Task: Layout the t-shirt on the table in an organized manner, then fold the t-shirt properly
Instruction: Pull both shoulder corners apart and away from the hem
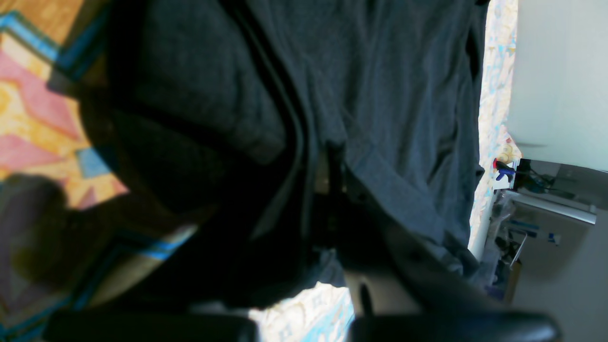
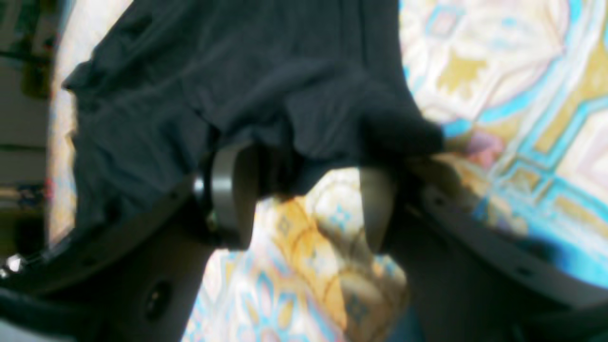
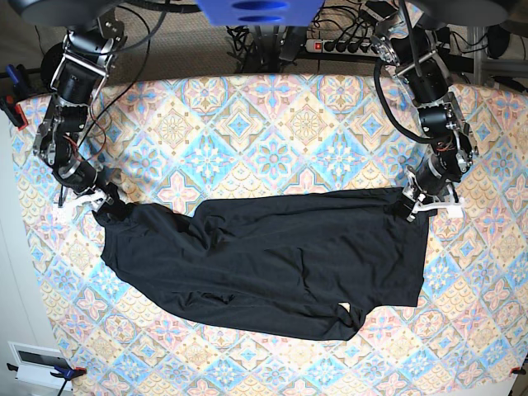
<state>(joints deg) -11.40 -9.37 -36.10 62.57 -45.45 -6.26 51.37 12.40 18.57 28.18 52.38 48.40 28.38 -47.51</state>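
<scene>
Base view: soft black t-shirt [image 3: 272, 264] wrinkled on diamond-tiled table [image 3: 272, 124].

Matt black cloth t-shirt [image 3: 272, 256] lies on the table's [image 3: 272, 124] patterned cloth.

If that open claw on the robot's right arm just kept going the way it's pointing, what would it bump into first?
Most likely the t-shirt. The right gripper has its jaws open right at the bunched black edge, with the table cloth beneath. Depth is blurry, so this is a best guess.
</scene>
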